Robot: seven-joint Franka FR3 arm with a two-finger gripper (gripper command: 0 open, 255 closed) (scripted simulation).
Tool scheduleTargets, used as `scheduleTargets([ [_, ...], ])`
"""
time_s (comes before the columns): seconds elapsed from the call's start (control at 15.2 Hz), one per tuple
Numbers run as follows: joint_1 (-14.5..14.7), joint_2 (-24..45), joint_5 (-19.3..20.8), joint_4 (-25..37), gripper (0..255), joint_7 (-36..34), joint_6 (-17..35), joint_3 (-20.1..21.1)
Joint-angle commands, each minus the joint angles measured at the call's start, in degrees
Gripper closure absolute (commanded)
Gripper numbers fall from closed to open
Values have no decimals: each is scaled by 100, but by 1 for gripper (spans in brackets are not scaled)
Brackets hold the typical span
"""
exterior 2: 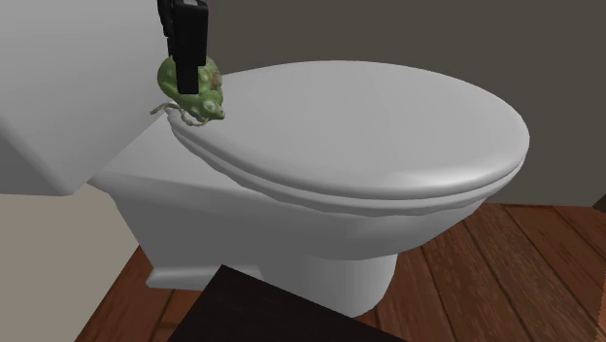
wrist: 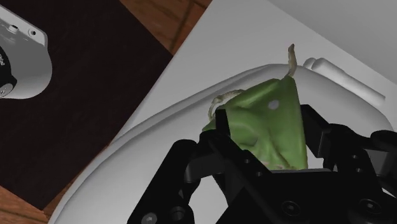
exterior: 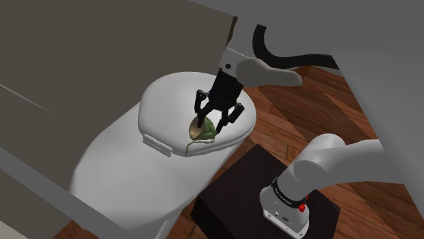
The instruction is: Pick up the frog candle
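Green frog candle [wrist: 270, 124] pinched by gripper [wrist: 266, 143], hold looks off-centre, view's tight. It's at toilet lid [exterior 2: 388, 117] edge; a slip on lift drops it to wood floor [exterior 2: 505, 262].

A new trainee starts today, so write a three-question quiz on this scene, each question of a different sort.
1. True or false: the toilet lid is down.
2. Where does the frog candle sit?
A) on the wooden floor
B) on the toilet lid, at its edge
C) on the dark stand
3. Fill in: the gripper is shut on the ___.

Key: 1 true; 2 B; 3 frog candle.
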State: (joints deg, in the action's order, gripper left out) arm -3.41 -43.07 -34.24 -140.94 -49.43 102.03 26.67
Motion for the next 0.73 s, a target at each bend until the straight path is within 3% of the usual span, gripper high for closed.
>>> scheduleTargets([
  [0.0,-3,17,1,-20,255,3,10,10],
  [0.66,-61,44,199,652,255,-190,-617,-196],
])
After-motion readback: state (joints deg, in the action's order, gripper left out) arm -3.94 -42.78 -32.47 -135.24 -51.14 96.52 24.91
